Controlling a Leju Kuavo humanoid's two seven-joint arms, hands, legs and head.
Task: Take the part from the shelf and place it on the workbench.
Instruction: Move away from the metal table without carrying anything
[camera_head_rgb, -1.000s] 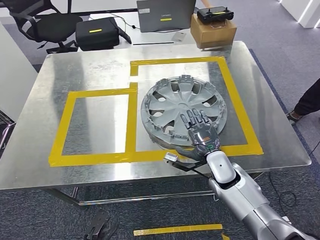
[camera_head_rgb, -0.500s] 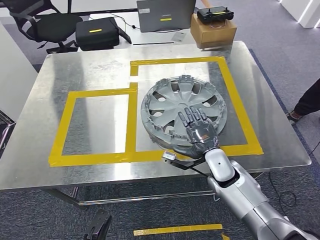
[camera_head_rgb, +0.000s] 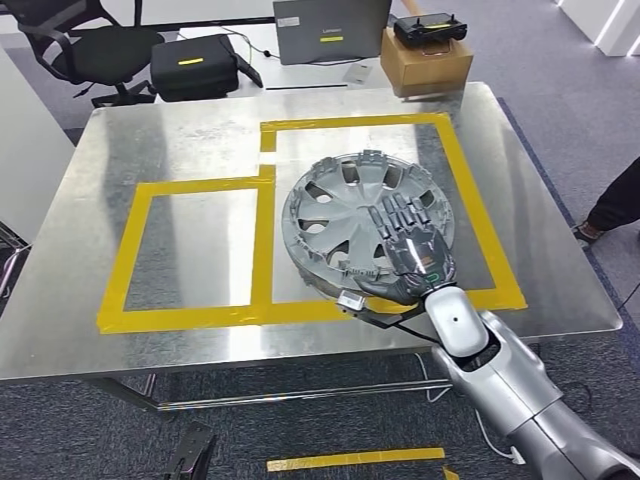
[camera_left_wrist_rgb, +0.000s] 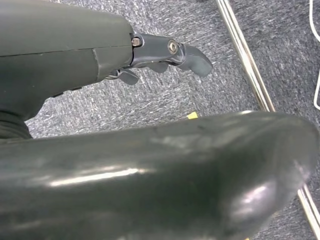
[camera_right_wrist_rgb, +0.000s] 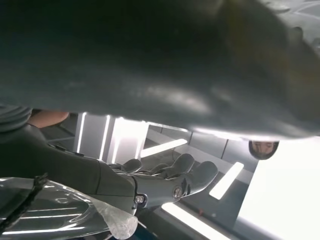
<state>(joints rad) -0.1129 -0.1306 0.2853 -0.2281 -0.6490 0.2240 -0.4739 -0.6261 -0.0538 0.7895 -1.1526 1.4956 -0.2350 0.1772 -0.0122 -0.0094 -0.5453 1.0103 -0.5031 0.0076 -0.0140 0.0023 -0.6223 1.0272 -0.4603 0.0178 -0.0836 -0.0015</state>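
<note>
1 right hand (camera_head_rgb: 407, 245) flat on hubcap (camera_head_rgb: 340, 205), fingers spread, grip unclear, rim partly hidden

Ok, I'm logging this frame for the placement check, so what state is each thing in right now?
Wheel cover: on the workbench inside the right taped square, near edge overlapping the tape.
Right hand: fingers laid flat over the wheel cover's near side; whether it grips the rim, cannot tell.
Left hand: hanging over the carpet, fingers loosely extended, holding nothing.
Workbench: bare metal, yellow tape squares.
Laptop: open, seen from behind.
</note>
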